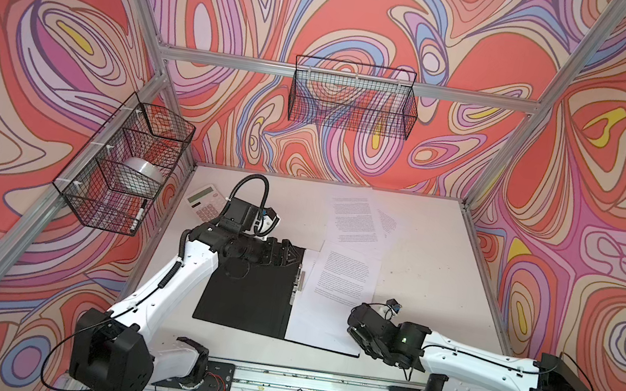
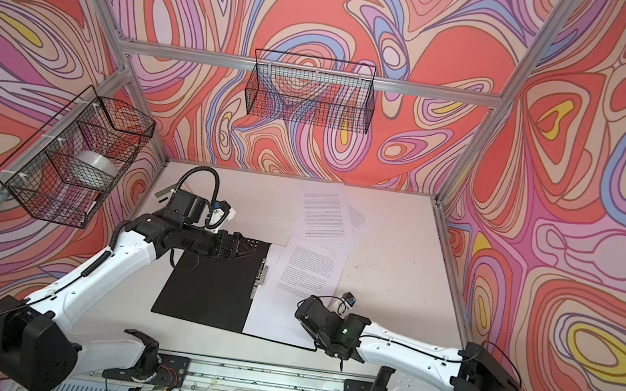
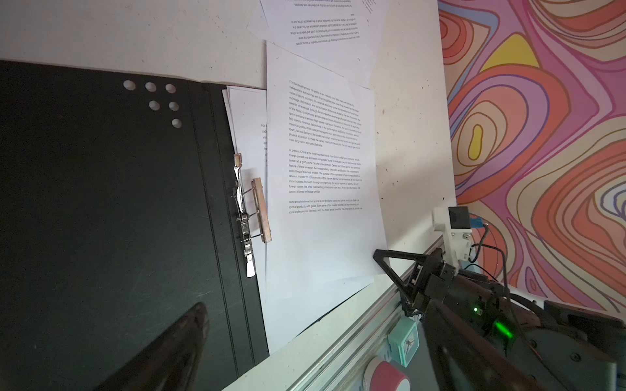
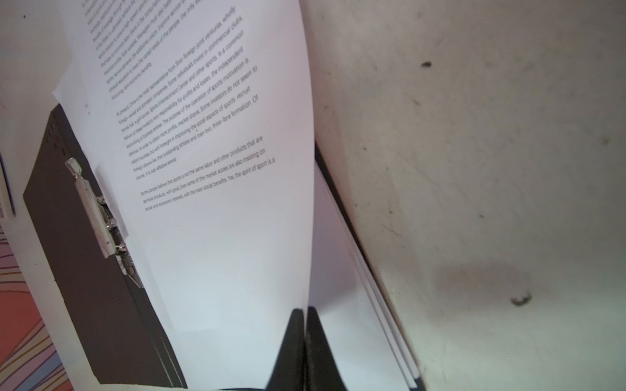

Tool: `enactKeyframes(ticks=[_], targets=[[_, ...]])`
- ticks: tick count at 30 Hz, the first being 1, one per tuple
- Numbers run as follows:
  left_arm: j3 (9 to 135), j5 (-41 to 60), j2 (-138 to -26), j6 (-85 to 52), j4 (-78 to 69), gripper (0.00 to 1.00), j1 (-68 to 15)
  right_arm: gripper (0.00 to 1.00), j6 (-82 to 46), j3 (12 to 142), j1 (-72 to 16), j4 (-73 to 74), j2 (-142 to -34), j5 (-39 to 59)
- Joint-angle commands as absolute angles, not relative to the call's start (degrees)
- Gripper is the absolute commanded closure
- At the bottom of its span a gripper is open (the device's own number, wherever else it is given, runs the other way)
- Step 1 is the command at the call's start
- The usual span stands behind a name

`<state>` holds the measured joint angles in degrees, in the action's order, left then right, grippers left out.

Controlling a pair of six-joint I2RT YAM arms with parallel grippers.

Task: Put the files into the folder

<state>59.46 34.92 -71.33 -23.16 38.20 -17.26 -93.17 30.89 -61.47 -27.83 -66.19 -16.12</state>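
Files (image 1: 345,277) are lying partly on the open folder (image 1: 244,304), over its right half, with more sheets farther back on the table (image 1: 430,273). Right gripper (image 4: 305,309) is pinching one sheet's edge. Spread wide, the left gripper (image 1: 291,255) is hovering over the folder's black side.

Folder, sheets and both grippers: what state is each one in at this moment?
folder, open, flat, black inside up
held sheet, near edge pinched, bowed over the folder's right half
far sheets, loose on the table, outside the folder
left gripper, open, empty, over the folder's far left part
right gripper, shut on held sheet
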Motion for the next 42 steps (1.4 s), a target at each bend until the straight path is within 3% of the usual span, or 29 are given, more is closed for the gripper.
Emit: enactKeyframes(ticks=[1,29,42], targets=[[58.8,35.64,-70.79,-22.81,37.89,0.01,-17.0,1.0,-89.76,31.33,-61.81,-27.68,-66.29,-14.73],[59.02,35.39,-73.74,-22.68,38.14,0.01,-16.69,1.0,-69.41,31.79,-61.83,-31.81,-64.17,-7.63],[59.14,35.38,-74.71,-22.68,38.15,0.01,-16.54,1.0,-66.52,32.11,-61.79,-29.35,-66.53,-6.26]])
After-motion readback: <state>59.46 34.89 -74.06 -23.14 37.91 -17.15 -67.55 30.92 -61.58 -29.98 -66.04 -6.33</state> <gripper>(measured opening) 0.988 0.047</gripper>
